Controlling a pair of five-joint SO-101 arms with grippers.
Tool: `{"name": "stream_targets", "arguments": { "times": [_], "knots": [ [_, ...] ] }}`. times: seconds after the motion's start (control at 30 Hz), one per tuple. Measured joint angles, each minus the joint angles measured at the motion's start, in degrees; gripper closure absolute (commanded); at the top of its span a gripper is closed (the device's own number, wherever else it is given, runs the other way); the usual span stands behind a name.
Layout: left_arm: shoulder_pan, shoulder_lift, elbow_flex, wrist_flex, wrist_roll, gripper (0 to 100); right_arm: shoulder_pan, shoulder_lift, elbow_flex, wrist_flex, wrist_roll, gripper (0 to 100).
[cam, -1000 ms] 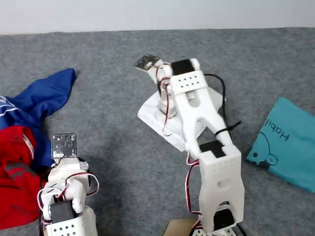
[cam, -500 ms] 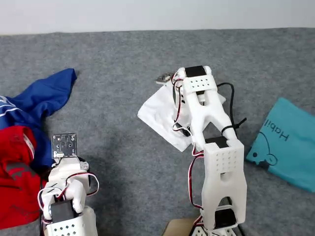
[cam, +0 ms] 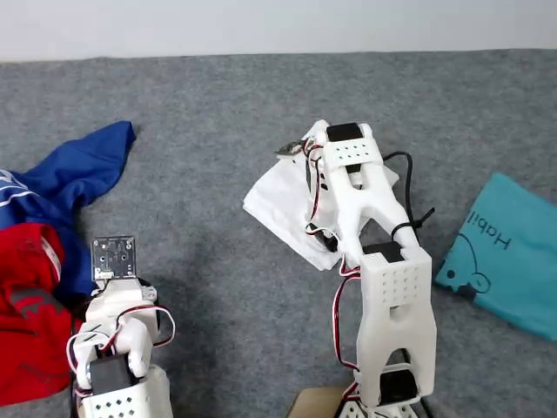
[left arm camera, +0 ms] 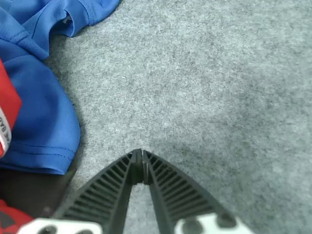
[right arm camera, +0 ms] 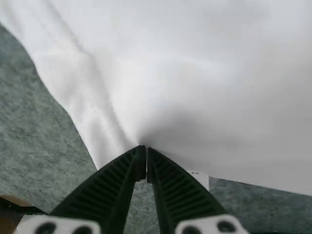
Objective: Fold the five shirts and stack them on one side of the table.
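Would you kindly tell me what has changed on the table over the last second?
The right gripper pulled back from over the middle of the white shirt toward its own base. It ended at the shirt's near edge, where its jaws are now shut but empty. The left gripper, the blue shirt, the red shirt and the teal shirt stayed as they were.

Bright, even light (shadows soft, faint).
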Motion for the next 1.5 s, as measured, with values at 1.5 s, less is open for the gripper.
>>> {"name": "stream_targets", "arguments": {
  "times": [1.5],
  "knots": [
    [0.0,0.0,0.0,0.0,0.0,99,-16.6,3.1,-4.9,-30.6,1.4,97.8]
  ]
}}
